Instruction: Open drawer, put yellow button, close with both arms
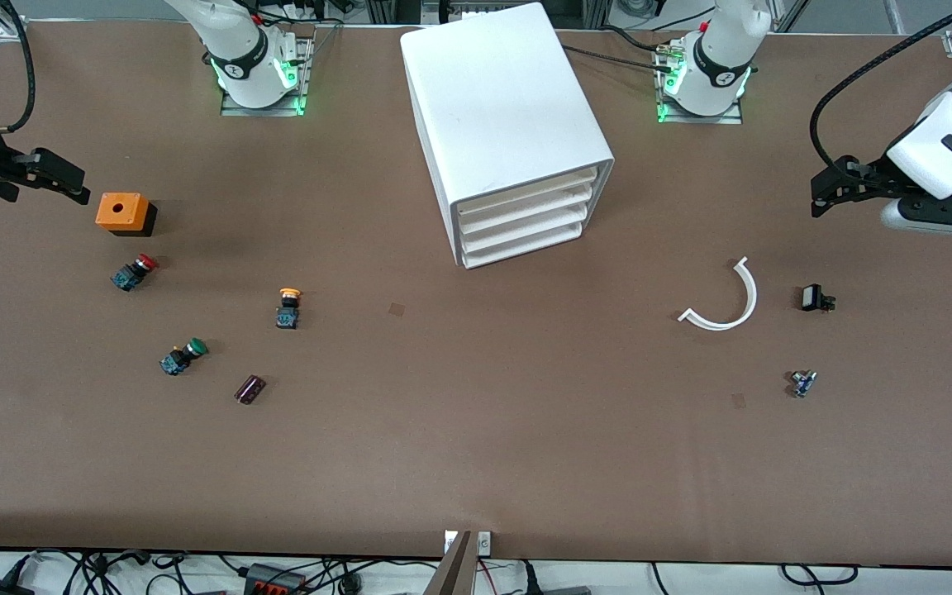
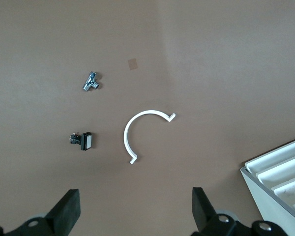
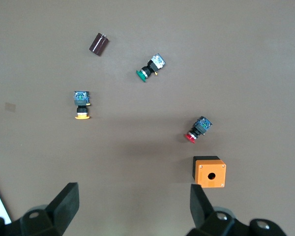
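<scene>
The white cabinet [image 1: 509,124] stands mid-table between the two arm bases, all its drawers pushed in; the drawer [image 1: 525,192] is the uppermost. The yellow button [image 1: 288,307] lies on its side on the table, toward the right arm's end and nearer the front camera than the cabinet; it also shows in the right wrist view [image 3: 81,104]. My right gripper [image 1: 71,186] hangs open and empty beside the orange box, fingers wide apart [image 3: 132,206]. My left gripper [image 1: 823,194] hangs open and empty at the left arm's end [image 2: 135,209], with a cabinet corner [image 2: 280,182] in its view.
Near the yellow button lie a red button [image 1: 134,271], a green button [image 1: 183,356], an orange box [image 1: 123,212] and a dark cylinder [image 1: 249,389]. Toward the left arm's end lie a white curved strip [image 1: 728,302], a small black part [image 1: 815,297] and a small metal part [image 1: 802,383].
</scene>
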Tool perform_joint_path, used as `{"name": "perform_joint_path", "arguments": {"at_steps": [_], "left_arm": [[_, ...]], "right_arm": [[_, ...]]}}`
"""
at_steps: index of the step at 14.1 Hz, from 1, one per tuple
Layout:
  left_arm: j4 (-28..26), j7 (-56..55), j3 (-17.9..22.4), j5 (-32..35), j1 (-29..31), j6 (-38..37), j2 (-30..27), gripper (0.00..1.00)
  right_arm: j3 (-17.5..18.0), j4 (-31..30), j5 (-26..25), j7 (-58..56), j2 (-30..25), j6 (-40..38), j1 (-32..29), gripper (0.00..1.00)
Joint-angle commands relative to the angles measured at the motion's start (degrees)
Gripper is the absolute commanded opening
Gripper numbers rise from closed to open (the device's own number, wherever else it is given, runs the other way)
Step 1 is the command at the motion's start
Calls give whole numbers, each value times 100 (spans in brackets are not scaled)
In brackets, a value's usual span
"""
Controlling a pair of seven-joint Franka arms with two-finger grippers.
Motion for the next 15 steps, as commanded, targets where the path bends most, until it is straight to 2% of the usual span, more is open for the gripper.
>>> {"name": "perform_joint_path", "arguments": {"at_steps": [1,10,13,15], "left_arm": [[213,141,-2,-50,10,-133,105,100],[213,132,-2,-58,-16,-168,105,100],[213,176,-11,-294,-51,-877,176,100],[213,176,-11,-776,-104,-1571,324,100]], "right_arm": [[22,-155,-60,-69,-126,81,-4,100],[22,-137,-69,-78,-13,20,40,100],[22,-128,-60,-78,-3,64,40,100],[22,-128,-52,-69,66,90,40,100]]}}
